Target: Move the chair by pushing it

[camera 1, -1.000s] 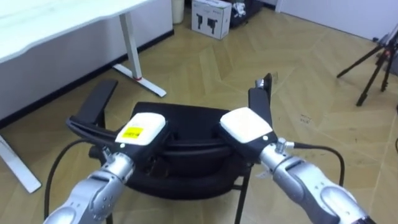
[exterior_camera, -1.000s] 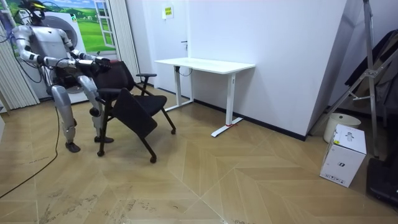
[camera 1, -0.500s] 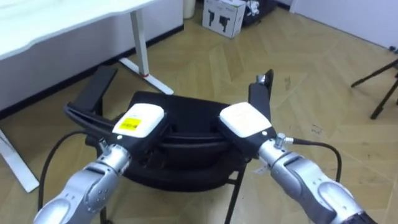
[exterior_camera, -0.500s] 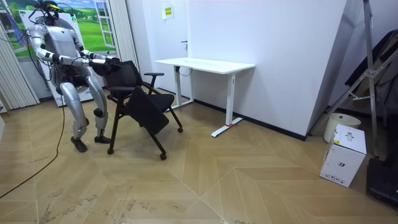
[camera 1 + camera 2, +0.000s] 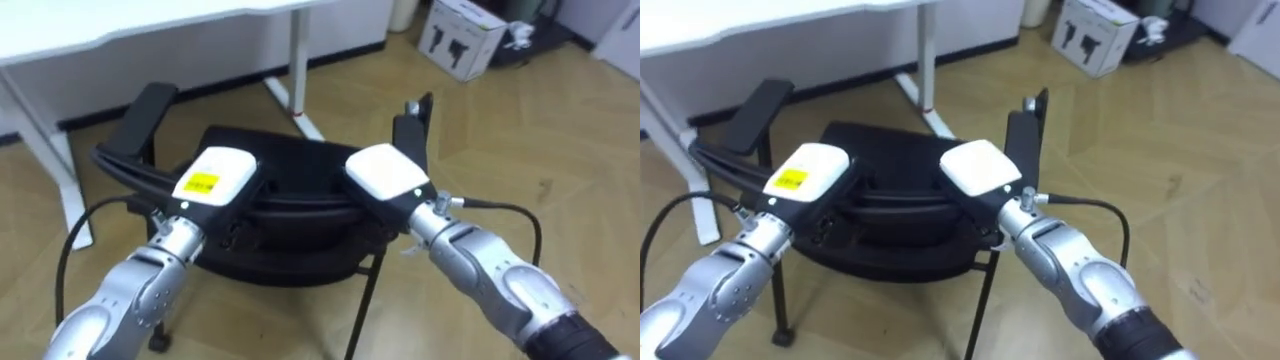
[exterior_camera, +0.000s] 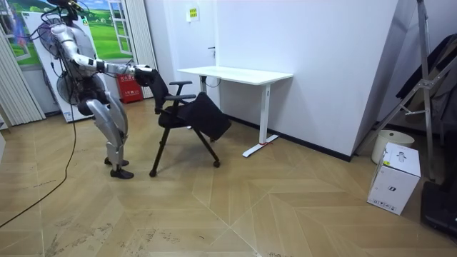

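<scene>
A black chair [image 5: 290,165] with two armrests stands before me, its seat facing the white desk [image 5: 120,35]. My left hand [image 5: 215,180] and right hand [image 5: 385,180] both rest on the top of its backrest, side by side. Their fingers are hidden against the dark backrest. In the room view I stand at the left, with both arms stretched out to the chair [image 6: 189,118], which is upright and close to the desk [image 6: 235,73].
The desk's white legs [image 5: 295,65] rise just beyond the chair. A white cardboard box [image 5: 460,35] sits on the wooden floor at the far right. A red extinguisher [image 6: 127,86] stands behind me, and a folded stand [image 6: 421,86] leans by the right wall.
I have walked to the room view's right with the chair held by its backrest. The chair now stands much closer to the desk.
</scene>
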Robot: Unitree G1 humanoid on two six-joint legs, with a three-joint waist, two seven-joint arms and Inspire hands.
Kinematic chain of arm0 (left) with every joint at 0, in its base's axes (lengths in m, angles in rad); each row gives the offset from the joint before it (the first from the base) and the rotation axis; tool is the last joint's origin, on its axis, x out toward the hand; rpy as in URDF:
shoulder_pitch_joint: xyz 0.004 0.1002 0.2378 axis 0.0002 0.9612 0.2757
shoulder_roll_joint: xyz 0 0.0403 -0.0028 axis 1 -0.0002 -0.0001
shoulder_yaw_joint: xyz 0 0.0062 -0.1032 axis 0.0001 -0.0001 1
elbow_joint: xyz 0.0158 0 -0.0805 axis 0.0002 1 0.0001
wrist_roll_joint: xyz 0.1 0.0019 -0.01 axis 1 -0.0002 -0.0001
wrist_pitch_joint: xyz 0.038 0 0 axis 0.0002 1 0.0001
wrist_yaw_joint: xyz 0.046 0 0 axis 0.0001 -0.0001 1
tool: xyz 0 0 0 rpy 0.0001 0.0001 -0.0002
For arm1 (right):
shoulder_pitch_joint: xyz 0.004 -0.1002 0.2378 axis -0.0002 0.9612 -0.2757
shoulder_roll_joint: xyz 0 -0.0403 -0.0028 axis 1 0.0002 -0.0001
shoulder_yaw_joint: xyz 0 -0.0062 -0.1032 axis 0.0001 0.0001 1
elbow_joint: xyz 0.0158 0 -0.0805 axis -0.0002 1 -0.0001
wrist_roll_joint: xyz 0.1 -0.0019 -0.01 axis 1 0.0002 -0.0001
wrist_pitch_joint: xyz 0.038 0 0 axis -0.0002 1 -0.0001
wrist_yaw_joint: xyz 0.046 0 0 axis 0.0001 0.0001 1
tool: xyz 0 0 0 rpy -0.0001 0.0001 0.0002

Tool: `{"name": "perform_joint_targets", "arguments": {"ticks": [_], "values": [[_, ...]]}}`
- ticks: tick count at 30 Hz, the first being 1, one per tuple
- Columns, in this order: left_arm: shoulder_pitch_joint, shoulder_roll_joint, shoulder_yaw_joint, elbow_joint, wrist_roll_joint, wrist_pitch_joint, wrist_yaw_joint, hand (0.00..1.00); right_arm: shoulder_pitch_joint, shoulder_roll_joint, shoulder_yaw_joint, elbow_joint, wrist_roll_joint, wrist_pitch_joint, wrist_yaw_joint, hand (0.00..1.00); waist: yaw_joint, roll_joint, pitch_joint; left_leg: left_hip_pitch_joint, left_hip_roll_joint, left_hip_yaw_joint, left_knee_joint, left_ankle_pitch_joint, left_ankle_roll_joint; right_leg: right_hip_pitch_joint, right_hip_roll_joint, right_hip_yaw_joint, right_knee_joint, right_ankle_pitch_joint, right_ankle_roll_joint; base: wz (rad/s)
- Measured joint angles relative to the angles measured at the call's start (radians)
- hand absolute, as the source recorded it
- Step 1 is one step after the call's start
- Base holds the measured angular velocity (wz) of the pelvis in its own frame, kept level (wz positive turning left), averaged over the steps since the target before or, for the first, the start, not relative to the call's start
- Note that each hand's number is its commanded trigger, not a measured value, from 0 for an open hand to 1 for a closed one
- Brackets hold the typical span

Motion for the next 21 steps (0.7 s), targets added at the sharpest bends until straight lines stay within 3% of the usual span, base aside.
{"name": "perform_joint_targets", "arguments": {"ticks": [3,5,7,9,12,14,17,21], "values": [[-0.014,0.001,-0.009,0.007,0.0,0.002,0.004,1.0,-0.002,0.0,-0.003,0.007,0.012,0.0,-0.002,1.0,-0.023,-0.006,0.0021,-0.053,0.049,0.051,0.129,0.024,-0.028,0.049,0.002,-0.077,0.009,-0.046,-0.011,0.74],[-0.02,0.001,-0.019,0.008,0.003,0.009,0.005,1.0,-0.002,-0.001,-0.004,0.015,0.022,0.0,-0.005,1.0,-0.037,-0.009,0.0024,-0.061,0.08,0.081,0.153,0.028,-0.033,0.081,0.003,-0.126,0.005,-0.061,-0.008,0.76],[-0.02,-0.004,-0.022,0.009,0.004,0.014,0.004,1.0,0.0,-0.001,-0.004,0.018,0.029,0.003,-0.005,1.0,-0.045,-0.011,0.0017,-0.051,0.098,0.102,0.138,0.028,-0.033,0.1,0.011,-0.136,-0.01,-0.062,-0.008,0.51],[-0.016,-0.013,-0.023,0.011,0.007,0.019,0.004,1.0,0.006,-0.004,-0.004,0.016,0.029,0.005,-0.007,1.0,-0.049,-0.016,0.0,-0.025,0.099,0.12,0.076,0.025,-0.037,0.119,0.006,-0.159,-0.034,-0.062,-0.009,0.34],[-0.021,-0.027,-0.027,0.013,0.025,0.029,0.005,1.0,0.011,-0.007,-0.004,0.016,0.025,0.012,-0.015,1.0,-0.054,-0.033,-0.0089,-0.016,0.092,0.127,-0.003,0.021,-0.043,0.121,0.005,-0.169,-0.067,-0.06,-0.014,0.33],[-0.022,-0.034,-0.036,0.009,0.033,0.036,0.007,1.0,0.024,-0.012,-0.004,0.009,0.025,0.019,-0.026,1.0,-0.057,-0.036,-0.0096,-0.032,0.093,0.127,-0.065,0.022,-0.043,0.132,0.005,-0.181,-0.087,-0.059,-0.014,0.24],[-0.005,-0.041,-0.042,0.0,0.037,0.043,0.011,1.0,0.044,-0.014,-0.004,0.002,0.013,0.021,-0.024,1.0,-0.046,-0.033,-0.0132,-0.098,0.068,0.131,-0.152,0.036,-0.048,0.152,-0.002,-0.182,-0.099,-0.059,-0.01,-0.02],[0.039,-0.051,-0.04,-0.013,0.037,0.046,0.011,1.0,0.076,-0.01,-0.004,-0.002,-0.002,0.015,-0.031,1.0,-0.017,-0.023,-0.019,-0.099,0.01,0.12,-0.225,0.174,-0.016,0.178,-0.01,-0.14,-0.112,-0.055,0.003,-0.25]]}}
